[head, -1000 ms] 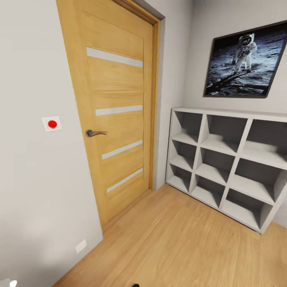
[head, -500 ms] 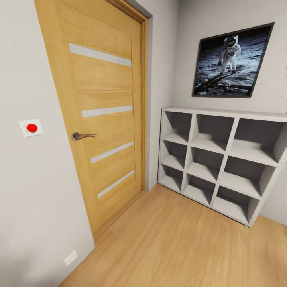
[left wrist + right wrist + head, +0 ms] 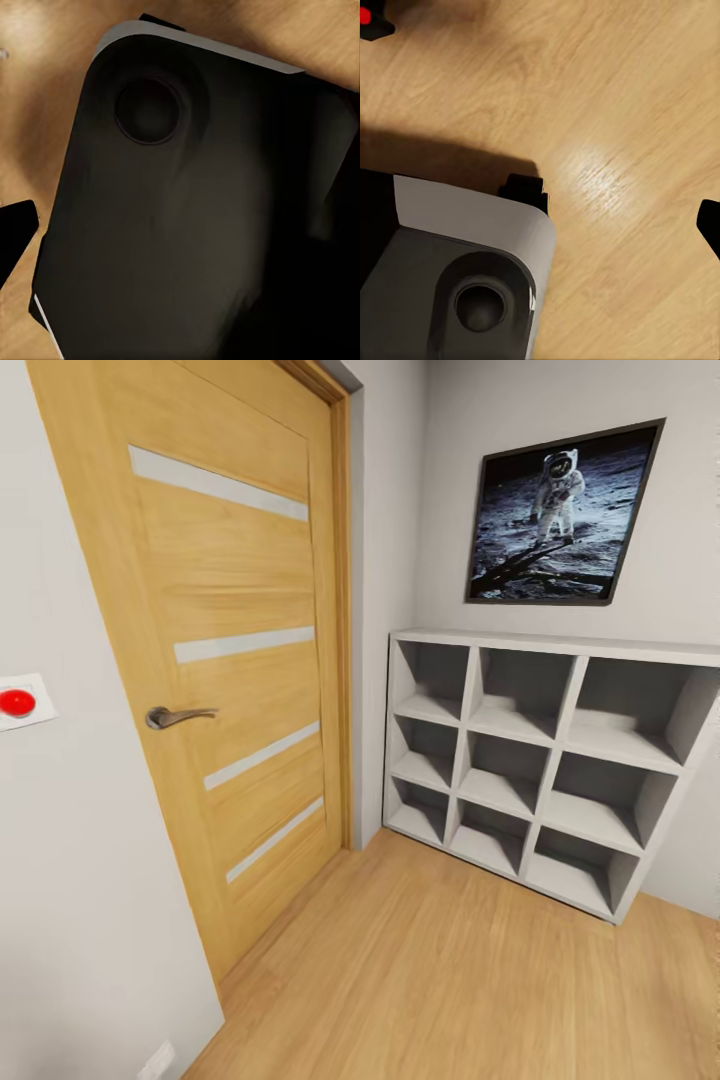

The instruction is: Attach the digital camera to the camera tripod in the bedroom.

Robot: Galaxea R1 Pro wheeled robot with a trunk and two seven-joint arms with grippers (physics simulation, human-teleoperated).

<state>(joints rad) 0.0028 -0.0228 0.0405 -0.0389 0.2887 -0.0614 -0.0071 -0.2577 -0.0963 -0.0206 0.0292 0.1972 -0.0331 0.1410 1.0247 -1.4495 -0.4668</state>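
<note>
The bedroom shows in the head view with its wooden door [image 3: 230,660], grey cubby shelves [image 3: 540,760] and light plank floor [image 3: 450,980]. The camera tripod is out of view. In the right wrist view a small black thing with a round red spot [image 3: 367,19], cut off at the picture's corner, lies on the floor; it may be the digital camera. One black fingertip [image 3: 709,225] of my right gripper shows far out at the edge with nothing by it. Likewise one fingertip [image 3: 15,229] of my left gripper sits at the edge, beside my dark base [image 3: 180,210].
A red round wall button [image 3: 17,702] sits left of the door, whose handle [image 3: 175,716] points toward the shelves. An astronaut picture [image 3: 560,515] hangs above the shelves. My base's grey and white corner [image 3: 465,262] stands on the planks. Open floor runs between door and shelves.
The whole head view has shifted: door, wall button and shelves sit further left in the picture, so the camera has turned. Nothing in the room itself has moved.
</note>
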